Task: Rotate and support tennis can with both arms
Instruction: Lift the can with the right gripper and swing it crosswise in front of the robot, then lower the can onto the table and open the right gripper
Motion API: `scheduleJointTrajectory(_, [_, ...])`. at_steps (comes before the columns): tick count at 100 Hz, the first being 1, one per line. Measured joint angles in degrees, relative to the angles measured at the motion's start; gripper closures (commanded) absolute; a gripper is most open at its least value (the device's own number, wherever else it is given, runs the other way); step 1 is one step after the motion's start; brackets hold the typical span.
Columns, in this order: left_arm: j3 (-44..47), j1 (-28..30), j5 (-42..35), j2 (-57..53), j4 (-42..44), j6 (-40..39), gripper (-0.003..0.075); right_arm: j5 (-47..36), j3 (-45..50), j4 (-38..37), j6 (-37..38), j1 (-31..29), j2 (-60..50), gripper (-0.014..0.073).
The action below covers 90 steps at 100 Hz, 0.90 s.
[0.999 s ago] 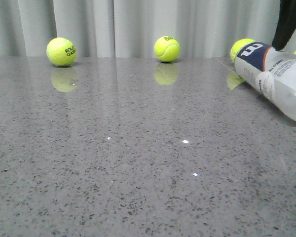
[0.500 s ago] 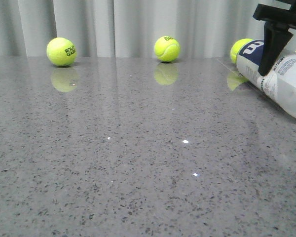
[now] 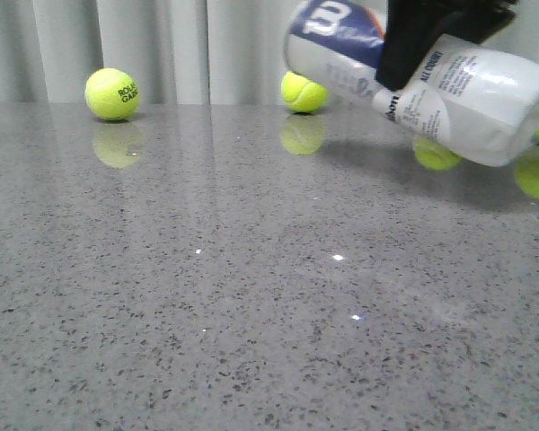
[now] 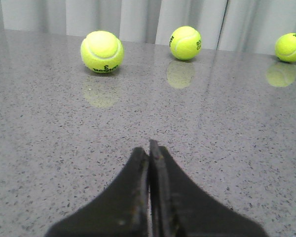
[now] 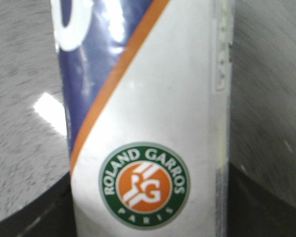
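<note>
1. In the front view, your right gripper point(image 3: 428, 40) is clamped around the tennis can point(image 3: 431, 81), holding it tilted in the air above the grey speckled table point(image 3: 251, 296), navy Wilson band uppermost. Tennis balls point(image 3: 112, 93) rest along the far edge.
2. In the left wrist view, your left gripper point(image 4: 149, 153) has its fingers pressed together, empty, low over the table, with three tennis balls point(image 4: 102, 51) beyond.
3. In the right wrist view, the tennis can point(image 5: 148, 118) fills the frame, showing its round Roland Garros label point(image 5: 144, 186).

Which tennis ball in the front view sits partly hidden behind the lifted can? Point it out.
The middle tennis ball: the raised tennis can overlaps its top right. The far-left ball stands fully clear.
</note>
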Motion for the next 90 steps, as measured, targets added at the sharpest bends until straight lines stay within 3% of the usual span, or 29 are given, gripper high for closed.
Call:
scheduleJointTrajectory(20, [0.0, 0.0, 0.0, 0.0, 0.0, 0.0, 0.0739, -0.9, 0.0, -0.2, -26.4, 8.0, 0.0, 0.0433])
scheduleJointTrajectory(34, [0.0, 0.0, 0.0, 0.0, 0.0, 0.0, 0.0739, -2.1, 0.0, -0.3, -38.1, 10.3, 0.1, 0.0433])
scheduleJointTrajectory(75, [0.0, 0.0, 0.0, 0.0, 0.0, 0.0, 0.0739, -3.4, 0.0, -0.8, -41.7, 10.4, 6.2, 0.0426])
scheduleJointTrajectory(90, [0.0, 0.0, 0.0, 0.0, 0.0, 0.0, 0.0739, -3.5, 0.0, -0.8, -41.8, 10.4, 6.3, 0.0319])
